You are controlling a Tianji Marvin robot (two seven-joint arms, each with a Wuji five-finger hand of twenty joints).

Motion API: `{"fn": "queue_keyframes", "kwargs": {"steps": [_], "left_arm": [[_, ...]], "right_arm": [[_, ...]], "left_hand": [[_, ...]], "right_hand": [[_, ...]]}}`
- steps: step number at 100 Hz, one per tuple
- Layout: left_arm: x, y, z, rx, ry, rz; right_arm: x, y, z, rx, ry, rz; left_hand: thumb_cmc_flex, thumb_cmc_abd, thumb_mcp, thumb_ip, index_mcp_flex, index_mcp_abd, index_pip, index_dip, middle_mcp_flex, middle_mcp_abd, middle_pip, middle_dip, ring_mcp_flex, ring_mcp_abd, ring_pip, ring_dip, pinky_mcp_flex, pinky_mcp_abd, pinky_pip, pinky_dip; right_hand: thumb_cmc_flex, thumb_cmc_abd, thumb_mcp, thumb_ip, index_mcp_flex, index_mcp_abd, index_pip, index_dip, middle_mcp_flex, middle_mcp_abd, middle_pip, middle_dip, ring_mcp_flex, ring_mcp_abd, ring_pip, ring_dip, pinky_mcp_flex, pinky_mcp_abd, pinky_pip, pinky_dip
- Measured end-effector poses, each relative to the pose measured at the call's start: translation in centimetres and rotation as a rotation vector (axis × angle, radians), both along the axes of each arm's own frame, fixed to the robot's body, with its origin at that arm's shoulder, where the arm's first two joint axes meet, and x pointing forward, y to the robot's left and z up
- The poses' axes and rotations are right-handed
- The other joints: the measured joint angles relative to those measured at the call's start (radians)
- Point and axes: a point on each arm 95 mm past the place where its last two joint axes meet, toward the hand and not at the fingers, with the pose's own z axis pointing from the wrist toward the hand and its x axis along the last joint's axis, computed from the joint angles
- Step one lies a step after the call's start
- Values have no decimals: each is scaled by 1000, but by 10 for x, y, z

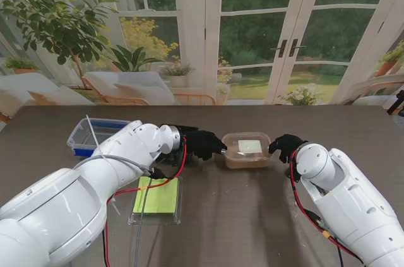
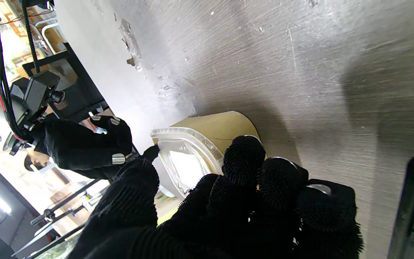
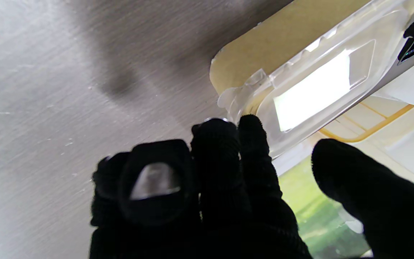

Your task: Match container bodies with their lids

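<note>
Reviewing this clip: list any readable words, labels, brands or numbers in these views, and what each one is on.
None can be read.
The tan container's clear lid carries a pale rectangular patch, blank or washed out in all views.
The green lid and the blue-based container show no print.

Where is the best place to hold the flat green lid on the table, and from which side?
Probably by a long edge of the green lid, from above: it lies flat on the table, so only its thin clear rim gives fingers purchase. The left hand is nearer.

Lidded tan container [image 1: 246,151] (clear lid [image 1: 250,146]), mid-table
</note>
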Motion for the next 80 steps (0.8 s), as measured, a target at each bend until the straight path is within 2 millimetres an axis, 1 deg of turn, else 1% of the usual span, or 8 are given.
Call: {"fn": "queue_keyframes", "kwargs": {"steps": [52, 80], "left_arm": [[0, 1, -2, 17, 13, 9], [0, 1, -2, 19, 14, 9]], "right_arm": [[0, -1, -1, 14, 2, -10], [0, -1, -2, 17, 6, -14]], "left_hand": [[-2, 0, 10, 0, -1, -22, -11, -2, 0, 0, 0, 0, 0, 0, 0, 0, 0, 0, 0, 0], [-2, 0, 10, 0, -1, -25, -13, -3, 0, 0, 0, 0, 0, 0, 0, 0, 0, 0, 0, 0]], "right_hand": [[0, 0, 0, 0, 1, -6, 12, 4, 0, 0, 0, 0, 0, 0, 0, 0, 0, 0, 0, 0], [0, 0, 0, 0, -5, -12, 20, 5, 0, 0, 0, 0, 0, 0, 0, 0, 0, 0, 0, 0]]}}
